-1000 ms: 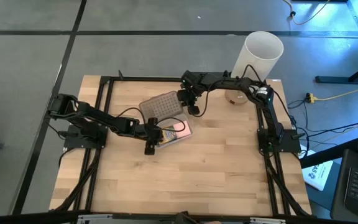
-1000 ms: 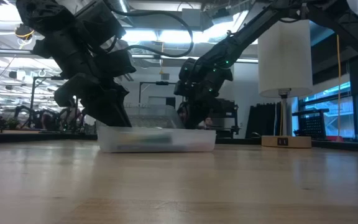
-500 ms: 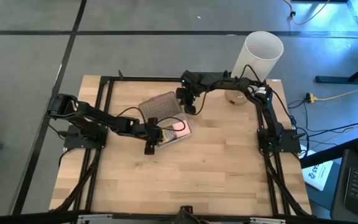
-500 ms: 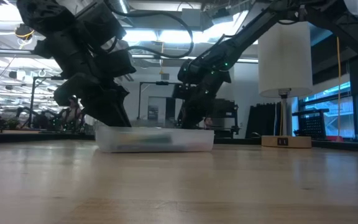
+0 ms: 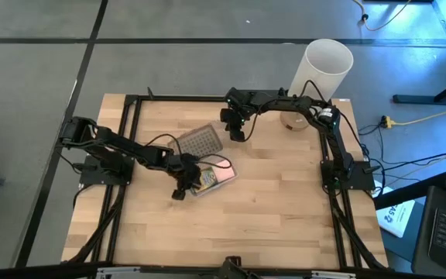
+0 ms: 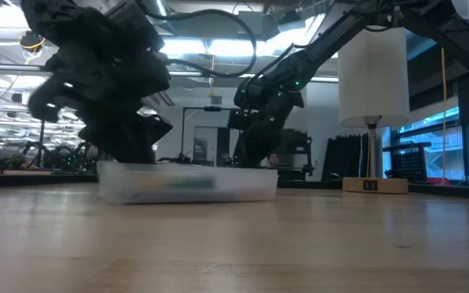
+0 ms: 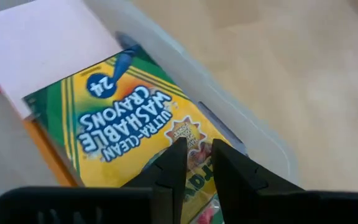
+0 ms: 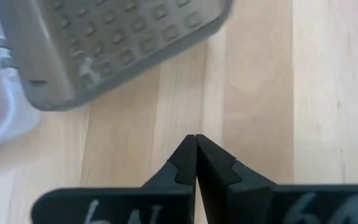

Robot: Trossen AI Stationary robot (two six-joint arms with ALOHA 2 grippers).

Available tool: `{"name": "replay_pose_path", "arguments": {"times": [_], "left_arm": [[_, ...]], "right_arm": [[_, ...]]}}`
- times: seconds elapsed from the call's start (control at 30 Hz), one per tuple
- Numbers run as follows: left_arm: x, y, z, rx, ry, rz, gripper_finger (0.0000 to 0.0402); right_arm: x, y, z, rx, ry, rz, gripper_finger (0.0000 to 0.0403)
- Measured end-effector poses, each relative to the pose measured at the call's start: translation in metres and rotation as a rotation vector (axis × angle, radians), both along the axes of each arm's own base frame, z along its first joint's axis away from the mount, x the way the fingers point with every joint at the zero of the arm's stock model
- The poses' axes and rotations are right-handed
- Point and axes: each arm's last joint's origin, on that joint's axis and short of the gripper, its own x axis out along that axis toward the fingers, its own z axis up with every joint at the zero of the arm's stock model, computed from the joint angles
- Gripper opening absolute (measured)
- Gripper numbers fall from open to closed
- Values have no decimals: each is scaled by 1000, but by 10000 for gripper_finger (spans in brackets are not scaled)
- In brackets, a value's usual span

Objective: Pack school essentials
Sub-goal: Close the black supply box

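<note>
Table (image 5: 269,225): light wooden top with a black frame around it; both arm bases stand on it, one at the left edge, one at the right.
Left arm: reaches from its base at the left toward the middle of the table, stretched low and nearly flat.
Left gripper (image 5: 181,184): at the left end of the case, pointing down into it; in the left wrist view the two fingers (image 7: 169,171) stand a narrow gap apart over the crayon box, gripping nothing.
Right arm: rises from its base at the right, runs toward the far edge, then bends left across the far part of the table.
Right gripper (image 5: 237,130): held over bare wood just right of the lid; in the right wrist view its fingertips (image 8: 196,142) meet, with nothing between them.
Case (image 5: 210,179): clear plastic box near the table's middle, lying flat and uncovered.
Lid (image 5: 199,142): grey and dotted, on the far side of the case, at its far left corner.
Crayon box (image 7: 135,124): green and yellow, lying flat inside the case.
Pad (image 7: 48,43): pale pink square, inside the case beside the crayon box.
Pencil (image 7: 48,152): thin and orange, along the edge of the crayon box inside the case.
White cylinder (image 5: 321,68): tall, upright at the far right corner.
</note>
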Motion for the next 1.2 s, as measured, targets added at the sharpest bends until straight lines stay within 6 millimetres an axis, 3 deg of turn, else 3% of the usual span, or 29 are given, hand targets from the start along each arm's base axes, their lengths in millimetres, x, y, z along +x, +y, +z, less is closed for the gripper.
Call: {"name": "replay_pose_path", "arguments": {"times": [0.23, 0.47, 0.7, 1.0, 1.2], "left_arm": [[-2, -11, 0, -15, 6, -97, 71], [-3, -13, 2, 1, 1, -100, 71], [-10, -16, 30, 169, 69, -77, 71], [-16, -22, 76, 256, 144, 161, 71], [-41, -13, 89, 279, 262, 587, 71]], "right_arm": [[5, 0, 2, 33, -78, 46, 11], [18, 27, 2, 40, -78, 92, 4], [21, 31, 1, -31, -44, 36, 11], [21, 28, 1, -23, -52, 8, 9], [21, 28, 1, 3, -48, -33, 12]]}}
